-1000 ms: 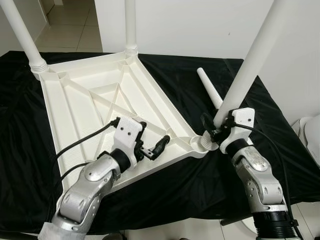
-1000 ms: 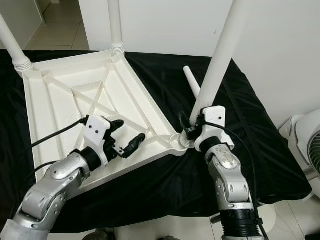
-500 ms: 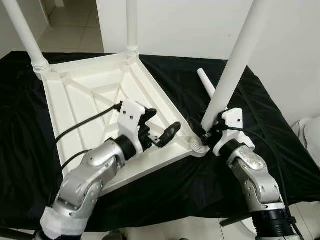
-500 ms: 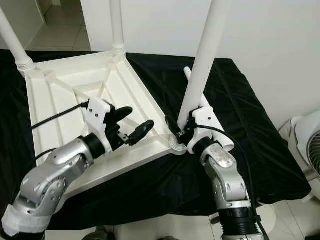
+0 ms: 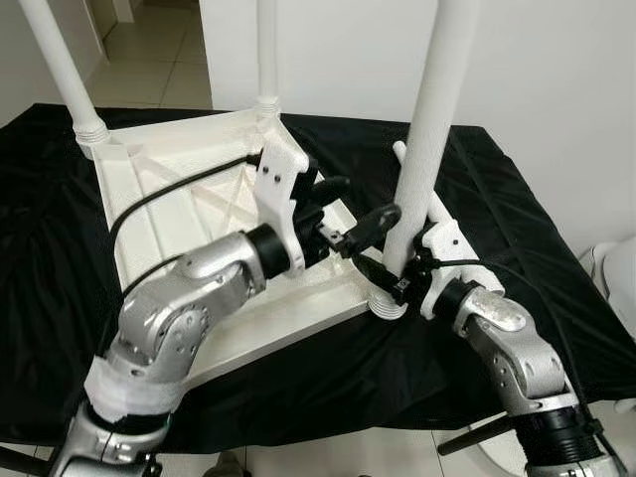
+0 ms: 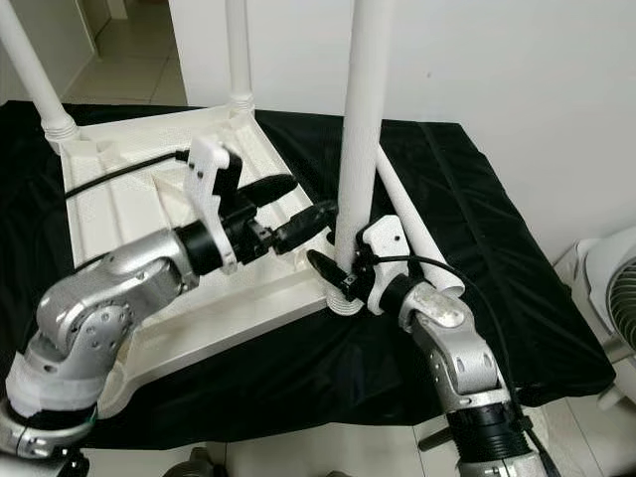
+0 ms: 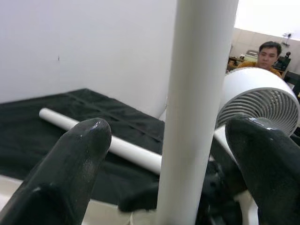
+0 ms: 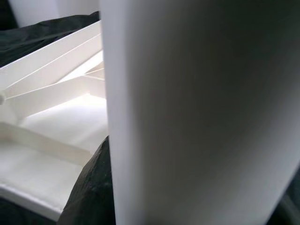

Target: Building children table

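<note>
The white table top (image 5: 189, 214) lies upside down on the black cloth, with two legs (image 5: 70, 75) standing at its far corners. A third leg (image 5: 429, 129) stands nearly upright in the near right corner socket (image 5: 388, 306). My right gripper (image 5: 396, 281) is shut on this leg just above the socket. My left gripper (image 5: 368, 197) is open and raised over the top, its fingertips right beside the leg. In the left wrist view the leg (image 7: 197, 112) stands between the two spread fingers (image 7: 77, 161). A loose fourth leg (image 6: 407, 214) lies on the cloth behind.
The black cloth (image 5: 517, 219) covers the work table, whose right edge is near a white fan (image 6: 611, 308) on the floor. A person (image 7: 266, 51) sits far behind the fan. White wall (image 5: 556, 79) rises behind the table.
The held leg has swung from leaning right to nearly upright. My left gripper has lifted off the table top and moved right, up to the leg, staying open.
</note>
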{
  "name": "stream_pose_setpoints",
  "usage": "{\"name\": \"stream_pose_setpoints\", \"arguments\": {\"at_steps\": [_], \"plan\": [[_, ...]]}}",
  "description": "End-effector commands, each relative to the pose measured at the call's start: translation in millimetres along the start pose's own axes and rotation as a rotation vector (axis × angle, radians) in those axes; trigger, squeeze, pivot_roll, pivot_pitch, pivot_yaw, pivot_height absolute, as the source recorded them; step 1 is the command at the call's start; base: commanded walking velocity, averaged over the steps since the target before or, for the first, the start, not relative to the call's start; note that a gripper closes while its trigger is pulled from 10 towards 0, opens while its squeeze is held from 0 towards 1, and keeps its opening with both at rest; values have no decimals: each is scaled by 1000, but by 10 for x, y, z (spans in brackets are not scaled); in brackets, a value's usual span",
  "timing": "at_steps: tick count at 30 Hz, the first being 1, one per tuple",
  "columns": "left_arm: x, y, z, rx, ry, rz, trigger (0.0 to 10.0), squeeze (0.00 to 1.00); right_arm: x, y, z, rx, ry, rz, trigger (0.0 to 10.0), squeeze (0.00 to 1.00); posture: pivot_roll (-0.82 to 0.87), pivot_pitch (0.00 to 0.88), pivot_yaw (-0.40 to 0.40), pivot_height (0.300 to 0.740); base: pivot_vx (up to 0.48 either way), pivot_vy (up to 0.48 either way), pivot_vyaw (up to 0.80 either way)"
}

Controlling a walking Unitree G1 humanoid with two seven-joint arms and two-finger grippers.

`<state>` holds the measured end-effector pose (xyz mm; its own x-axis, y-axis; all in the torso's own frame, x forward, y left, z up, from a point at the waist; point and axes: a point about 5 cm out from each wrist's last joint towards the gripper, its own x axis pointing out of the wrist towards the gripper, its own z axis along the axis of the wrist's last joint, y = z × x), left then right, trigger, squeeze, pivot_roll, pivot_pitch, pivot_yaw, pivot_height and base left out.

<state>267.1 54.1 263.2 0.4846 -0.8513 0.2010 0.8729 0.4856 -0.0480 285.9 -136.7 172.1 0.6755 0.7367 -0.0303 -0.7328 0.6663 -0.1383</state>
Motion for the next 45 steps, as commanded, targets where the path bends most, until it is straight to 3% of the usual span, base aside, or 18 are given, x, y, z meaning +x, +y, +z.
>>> {"name": "stream_pose_setpoints", "arguments": {"at_steps": [1,14,24,25,28,29,33,43,44,45], "plan": [[43,-133,19,-9,20,-320,10000,0,-2,1,-42,-12,78,38,10000,0,108,10,-53,740,0,0,0],[232,-101,195,35,39,-375,10000,0,72,16,36,-56,136,158,10000,0,112,7,-50,740,0,0,0],[265,-124,217,15,59,-416,10000,0,93,-3,75,-94,145,181,10000,0,112,5,-50,740,0,0,0],[233,-147,194,-25,78,-449,2510,0,94,-13,81,-104,143,178,10000,0,108,1,-46,740,0,0,0],[233,-147,194,-25,78,-449,2510,0,94,-13,81,-104,143,178,10000,0,108,1,-46,740,0,0,0],[192,-177,183,-59,88,-491,0,0,92,-21,88,-114,138,175,10000,0,107,0,-43,740,0,0,0],[128,-197,222,-121,84,-557,0,0,77,-47,102,-139,126,169,10000,0,106,0,-40,740,0,0,0],[143,-154,285,-137,76,-546,0,0,87,-75,102,-153,116,152,10000,0,107,0,-38,740,0,0,0],[173,-129,289,-129,79,-507,2314,0,97,-92,100,-139,114,135,10000,0,105,0,-37,740,0,0,0],[173,-129,289,-129,79,-507,2314,0,97,-92,100,-139,114,135,10000,0,105,0,-37,740,0,0,0]]}}
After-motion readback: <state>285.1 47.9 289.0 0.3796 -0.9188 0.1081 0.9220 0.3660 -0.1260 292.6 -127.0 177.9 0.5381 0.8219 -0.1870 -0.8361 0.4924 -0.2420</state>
